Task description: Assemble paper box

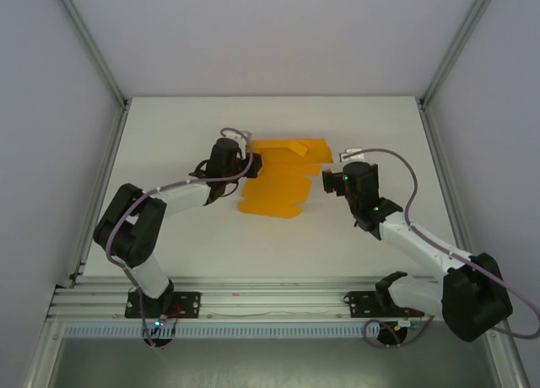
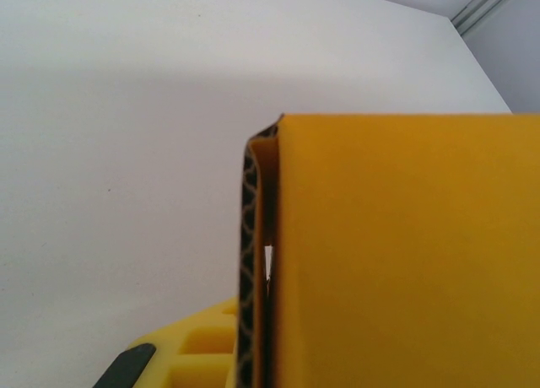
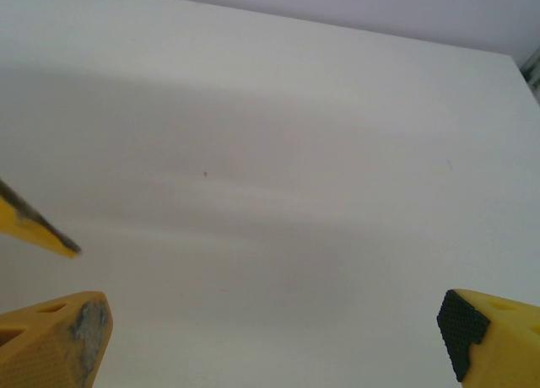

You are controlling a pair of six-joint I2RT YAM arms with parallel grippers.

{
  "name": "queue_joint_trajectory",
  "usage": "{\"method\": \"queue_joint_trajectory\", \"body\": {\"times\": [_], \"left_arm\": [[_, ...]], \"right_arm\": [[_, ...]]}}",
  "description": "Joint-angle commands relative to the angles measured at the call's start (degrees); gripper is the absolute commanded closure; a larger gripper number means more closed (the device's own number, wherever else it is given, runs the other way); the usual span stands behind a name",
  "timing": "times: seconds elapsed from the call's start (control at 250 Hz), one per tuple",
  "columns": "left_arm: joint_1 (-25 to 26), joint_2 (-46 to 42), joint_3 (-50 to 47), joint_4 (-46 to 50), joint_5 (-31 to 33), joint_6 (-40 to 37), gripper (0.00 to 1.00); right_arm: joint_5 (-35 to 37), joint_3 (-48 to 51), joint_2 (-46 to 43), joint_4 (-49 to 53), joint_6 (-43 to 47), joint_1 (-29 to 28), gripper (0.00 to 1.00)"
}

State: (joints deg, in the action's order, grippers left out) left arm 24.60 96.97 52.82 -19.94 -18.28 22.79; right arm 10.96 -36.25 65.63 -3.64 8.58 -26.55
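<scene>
Looking down from the top camera, we are seeing the white table [image 1: 169, 135] taking up most of the enclosure, with pale walls [image 1: 51, 84] standing around it. Next in size, the left arm [image 1: 135, 228] is arching from its base toward the middle of the table. The right arm [image 1: 422, 245] is arching in from the other side, and the two wrists are facing each other across one thing.

That thing is the paper box [image 1: 278, 181], which is lying as a mostly flat orange sheet near the table's centre, between the two wrists. A flap [image 1: 297, 146] at its far edge is sitting either raised or folded over; we cannot tell which. The left gripper [image 1: 256, 162] is sitting at the sheet's far left corner, and the right gripper [image 1: 325, 181] is hovering just beside the sheet's right edge.

In the left wrist view, the paper box [image 2: 405, 253] is filling the right half of the picture with a folded edge standing upright. A yellow finger is showing beside that edge, and the left fingers are clamping together on the card.

In the right wrist view, the two yellow fingertips [image 3: 52, 342] are standing wide apart at the lower corners, with bare table showing between them. A thin sliver of the paper box [image 3: 34, 228] is poking in at the left edge, just above the left-hand fingertip and apart from it.
</scene>
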Motion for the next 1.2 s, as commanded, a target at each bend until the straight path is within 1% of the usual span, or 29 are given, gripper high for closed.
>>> {"method": "queue_joint_trajectory", "body": {"times": [0.0,0.28,0.448,0.568,0.616,0.715,0.855,0.931,1.083,1.147,1.195], "left_arm": [[-0.7,-2.0,0.6,-0.9,-1.4,-0.9,1.00],[-0.6,-1.1,0.7,-1.6,-2.9,0.3,1.00],[-0.6,-0.3,1.6,-2.0,-4.2,1.6,1.00],[-0.6,0.8,2.5,-2.5,-5.5,3.7,1.00],[-0.6,1.0,2.6,-2.9,-6.2,4.4,1.00],[-0.6,1.0,2.2,-4.3,-7.1,5.7,1.00],[-0.6,1.2,2.1,-4.4,-7.3,6.9,1.00],[-0.6,1.3,2.1,-4.7,-7.5,7.8,1.00],[-0.6,1.4,2.5,-5.4,-7.8,9.2,1.00],[-0.6,1.6,2.8,-4.9,-7.9,9.9,1.00],[-0.6,1.7,2.7,-4.6,-7.5,9.9,1.00]], "right_arm": [[-3.5,-3.6,1.7,-1.9,0.4,0.2,0.00],[-14.8,-6.5,6.8,-5.5,2.8,0.3,0.00],[-17.1,-7.6,10.7,-9.9,-0.1,0.1,0.00],[-15.7,-7.2,13.1,-16.2,-1.5,-0.6,0.00],[-15.3,-7.8,14.2,-16.7,-1.4,-0.8,0.00],[-12.9,-9.3,16.9,-16.2,-1.5,-1.5,0.00],[-8.5,-9.1,20.3,-20.1,-1.5,-3.8,0.00],[-3.5,-8.9,21.6,-22.5,-0.3,-5.4,0.00],[10.1,-9.4,24.8,-26.0,4.3,-9.3,0.00],[13.0,-9.5,25.2,-26.4,5.2,-10.1,0.00],[13.4,-9.3,24.7,-26.6,4.2,-10.1,0.00]]}}
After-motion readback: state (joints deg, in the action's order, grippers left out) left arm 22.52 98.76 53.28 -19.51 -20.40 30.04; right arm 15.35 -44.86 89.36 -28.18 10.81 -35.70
